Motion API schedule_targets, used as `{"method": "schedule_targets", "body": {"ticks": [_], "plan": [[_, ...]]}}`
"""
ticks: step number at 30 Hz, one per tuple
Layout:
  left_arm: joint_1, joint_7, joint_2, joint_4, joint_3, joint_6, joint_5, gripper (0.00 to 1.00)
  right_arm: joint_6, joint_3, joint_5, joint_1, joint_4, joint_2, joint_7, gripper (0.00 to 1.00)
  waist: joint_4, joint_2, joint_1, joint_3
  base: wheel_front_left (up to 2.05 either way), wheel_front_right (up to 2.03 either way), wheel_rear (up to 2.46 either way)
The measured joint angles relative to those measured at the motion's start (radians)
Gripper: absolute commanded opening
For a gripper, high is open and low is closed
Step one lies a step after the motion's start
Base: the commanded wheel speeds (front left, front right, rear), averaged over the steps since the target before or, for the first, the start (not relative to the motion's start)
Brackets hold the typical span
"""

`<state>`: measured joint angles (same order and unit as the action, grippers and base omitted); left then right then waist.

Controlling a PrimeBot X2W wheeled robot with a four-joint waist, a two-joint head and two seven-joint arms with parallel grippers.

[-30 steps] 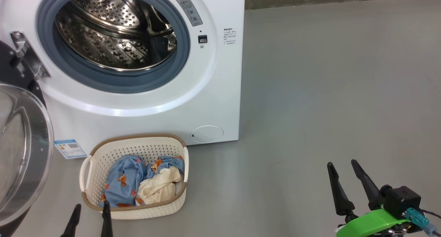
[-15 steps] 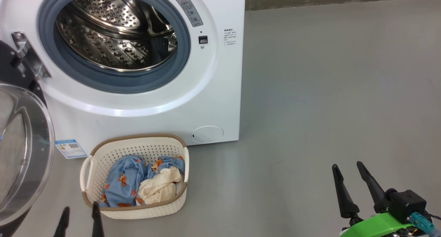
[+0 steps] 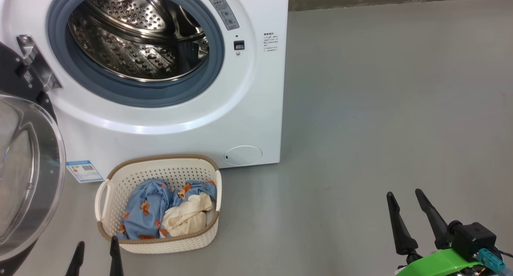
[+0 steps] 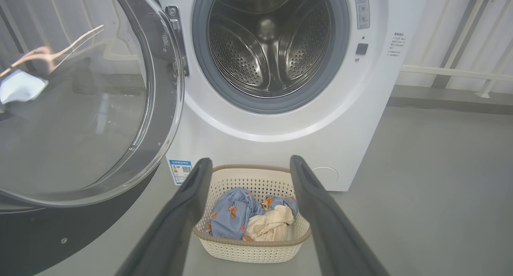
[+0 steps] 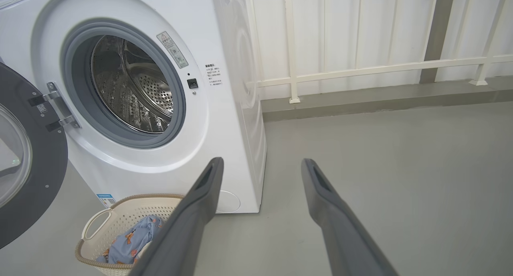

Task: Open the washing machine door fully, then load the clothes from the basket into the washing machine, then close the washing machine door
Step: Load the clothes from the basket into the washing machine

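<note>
white boxy front-loader washing machine [image 3: 260, 107] sits in the upper left of the head view, steel drum [image 3: 136, 39] on show, its round black-ringed glass door [image 3: 28, 179] swung wide at the left edge. small cream perforated basket [image 3: 168, 175] with a brown rim sits on the grey floor [image 3: 360, 107] just below the machine, blue cartoon-print and cream clothes [image 3: 152, 212] bundled inside. left gripper [image 3: 97, 241], bottom left, fingers spread and empty beside the basket. right gripper [image 3: 404, 192], lower right, spread too, holding nothing.

A laundry corner: a washing machine [image 3: 248, 119] and basket [image 3: 160, 159] of clothes [image 3: 144, 214] on grey floor [image 3: 380, 107] beside a white railing [image 5: 290, 47].
</note>
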<state>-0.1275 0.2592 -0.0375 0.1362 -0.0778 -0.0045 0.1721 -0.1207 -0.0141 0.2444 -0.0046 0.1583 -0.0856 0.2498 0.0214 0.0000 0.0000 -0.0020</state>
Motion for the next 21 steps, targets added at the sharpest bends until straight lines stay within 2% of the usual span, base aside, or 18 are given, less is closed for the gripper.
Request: {"method": "schedule_targets", "body": {"ticks": [21], "plan": [[0.004,0.0,0.0,0.016,0.004,0.0,0.0,1.0,0.0,-0.006,0.001,0.0,0.01,0.001,0.0,1.0,0.005,0.0,0.0,0.014,0.0,0.0,0.0]]}}
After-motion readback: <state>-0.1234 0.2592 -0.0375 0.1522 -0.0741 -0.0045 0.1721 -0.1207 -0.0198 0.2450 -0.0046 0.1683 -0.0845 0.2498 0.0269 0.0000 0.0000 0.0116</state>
